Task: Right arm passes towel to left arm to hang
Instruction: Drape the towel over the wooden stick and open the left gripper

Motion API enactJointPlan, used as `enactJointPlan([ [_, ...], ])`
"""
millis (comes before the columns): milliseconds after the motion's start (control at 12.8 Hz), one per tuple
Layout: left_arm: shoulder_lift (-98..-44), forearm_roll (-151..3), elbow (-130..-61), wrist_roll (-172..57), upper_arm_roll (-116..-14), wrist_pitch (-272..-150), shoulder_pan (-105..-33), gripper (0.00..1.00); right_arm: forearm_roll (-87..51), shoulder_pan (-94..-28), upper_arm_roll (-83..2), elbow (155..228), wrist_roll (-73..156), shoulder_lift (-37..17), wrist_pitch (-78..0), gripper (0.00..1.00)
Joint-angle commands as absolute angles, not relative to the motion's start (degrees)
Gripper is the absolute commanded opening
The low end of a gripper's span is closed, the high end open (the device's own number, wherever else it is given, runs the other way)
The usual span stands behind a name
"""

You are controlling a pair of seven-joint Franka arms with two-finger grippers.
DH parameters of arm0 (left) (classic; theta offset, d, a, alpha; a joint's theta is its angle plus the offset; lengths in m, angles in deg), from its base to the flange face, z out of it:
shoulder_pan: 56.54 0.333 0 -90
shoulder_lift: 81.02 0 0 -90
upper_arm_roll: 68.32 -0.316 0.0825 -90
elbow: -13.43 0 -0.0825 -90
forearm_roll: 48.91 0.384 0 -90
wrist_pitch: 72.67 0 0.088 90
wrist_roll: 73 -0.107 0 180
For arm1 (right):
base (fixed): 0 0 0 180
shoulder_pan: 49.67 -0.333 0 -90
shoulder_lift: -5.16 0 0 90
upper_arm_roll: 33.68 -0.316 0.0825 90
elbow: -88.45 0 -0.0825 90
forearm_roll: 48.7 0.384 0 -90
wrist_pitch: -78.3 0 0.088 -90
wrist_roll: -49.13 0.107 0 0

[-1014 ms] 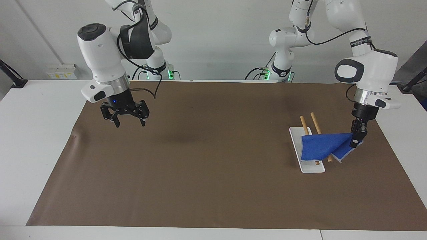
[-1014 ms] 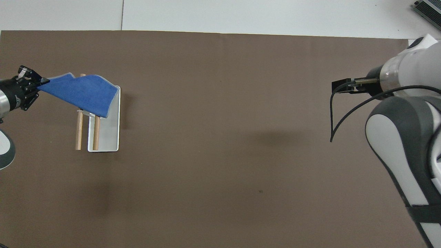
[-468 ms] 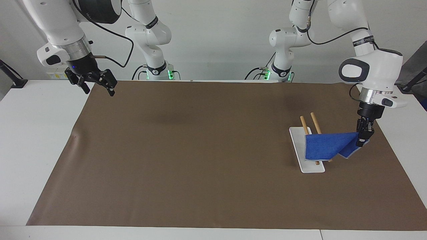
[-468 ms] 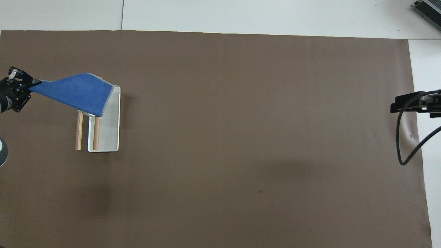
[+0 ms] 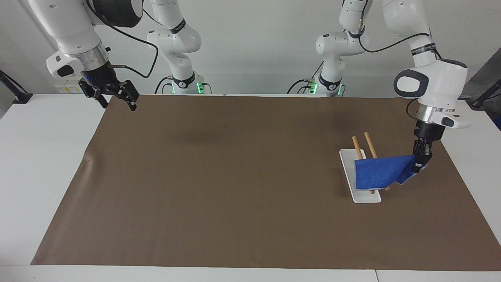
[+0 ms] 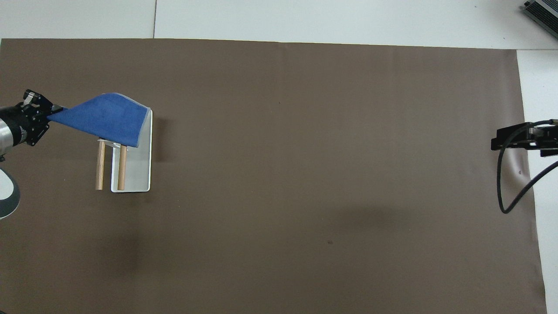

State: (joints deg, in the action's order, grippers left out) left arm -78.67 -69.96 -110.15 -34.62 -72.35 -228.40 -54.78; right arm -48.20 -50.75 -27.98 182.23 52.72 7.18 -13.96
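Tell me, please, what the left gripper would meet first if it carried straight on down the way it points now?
The left gripper, shut on a corner of the towel, points down at a slant beside the rack. It would probably meet the brown mat first, just clear of the wooden bars, though depth there is hard to judge.

A robotics lab: two white robot arms [image 5: 430,78] bolted at the edge of a white table [image 5: 39,156] spread with a brown mat [image 5: 235,176], cables trailing against the bare white wall [image 5: 254,39] above that table.
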Motion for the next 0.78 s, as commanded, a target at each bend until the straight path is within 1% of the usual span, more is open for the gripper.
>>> enactJointPlan([
  [0, -82.77, -70.71, -116.36, -35.64, -72.54, -228.94, -55.31, 0.0, -49.22, -50.64, -28.41, 184.86, 53.61, 9.03, -14.42, 1.0],
  [468, -85.59, -70.71, -122.18, -35.73, -71.75, -228.16, -55.4, 0.0, -49.92, -51.34, -28.85, 185.48, 53.62, 9.55, -13.9, 1.0],
  [546, -85.59, -70.71, -122.18, -35.64, -70.96, -227.8, -55.4, 0.05, -52.1, -52.47, -29.11, 186.26, 53.7, 10.08, -13.99, 1.0],
  [624, -85.59, -70.62, -122.36, -35.64, -70.7, -227.54, -55.4, 0.22, -52.82, -53.7, -29.11, 186.62, 53.96, 10.17, -14.25, 1.0],
  [702, -85.59, -70.62, -122.44, -35.64, -70.52, -226.58, -55.4, 0.42, -52.65, -53.71, -29.11, 186.19, 53.97, 10.0, -14.34, 1.0],
])
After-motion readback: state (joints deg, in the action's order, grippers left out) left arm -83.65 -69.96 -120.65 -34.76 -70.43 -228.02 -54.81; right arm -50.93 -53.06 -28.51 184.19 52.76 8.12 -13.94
